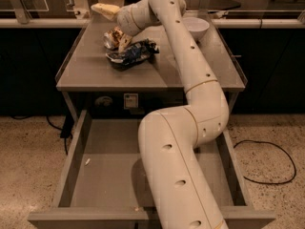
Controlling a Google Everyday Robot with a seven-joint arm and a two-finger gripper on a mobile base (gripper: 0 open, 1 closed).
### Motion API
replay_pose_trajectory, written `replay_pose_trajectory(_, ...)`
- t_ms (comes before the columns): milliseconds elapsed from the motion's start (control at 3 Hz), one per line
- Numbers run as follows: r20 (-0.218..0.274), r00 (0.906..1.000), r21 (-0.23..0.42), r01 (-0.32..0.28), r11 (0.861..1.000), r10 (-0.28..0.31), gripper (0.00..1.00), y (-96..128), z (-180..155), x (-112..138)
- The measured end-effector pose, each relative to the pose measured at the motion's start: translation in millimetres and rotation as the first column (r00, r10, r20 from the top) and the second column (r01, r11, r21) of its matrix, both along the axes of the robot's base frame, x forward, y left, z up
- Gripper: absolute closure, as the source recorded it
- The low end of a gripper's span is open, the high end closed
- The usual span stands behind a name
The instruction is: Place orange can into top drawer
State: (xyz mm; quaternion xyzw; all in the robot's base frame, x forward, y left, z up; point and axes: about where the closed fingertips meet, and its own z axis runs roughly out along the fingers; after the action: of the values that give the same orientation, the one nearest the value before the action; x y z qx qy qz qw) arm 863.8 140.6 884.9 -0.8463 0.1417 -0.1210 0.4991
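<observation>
Speckled stone flooring surrounds a grey metal cabinet whose flat top sits against a dark back wall.

Camera view: the top drawer is pulled fully open below the cabinet top, and its flat grey bottom shows only a few small specks. The white arm rises from the lower edge of the picture, crosses over the drawer's right half, bends, and reaches back over the cabinet top to the far left. The gripper is down at the orange can, which is on the cabinet top near its far left corner, well apart from the drawer. The gripper is open, not clamped on the can. Just in front of the can lies a crumpled dark blue chip bag. A white bowl stands at the far right of the top, partly behind the arm. The pale yellowish shape behind the can is part of the gripper. A black cable loops on the floor to the right.
</observation>
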Motion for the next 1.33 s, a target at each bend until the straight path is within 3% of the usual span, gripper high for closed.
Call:
replay_pose_trajectory(333,-0.040,0.9991,-0.009,-0.010,1.000,0.010,0.00,1.5,-3.3,-7.8)
replay_pose_trajectory(667,-0.061,0.9976,-0.041,0.029,0.999,-0.031,0.00,-4.7,5.9,-9.4)
replay_pose_trajectory(1000,-0.061,0.9976,-0.041,0.029,0.999,-0.031,0.00,-4.6,5.8,-9.4)
replay_pose_trajectory(1333,-0.014,0.9999,-0.057,0.008,0.998,-0.009,0.00,5.4,1.4,-4.7)
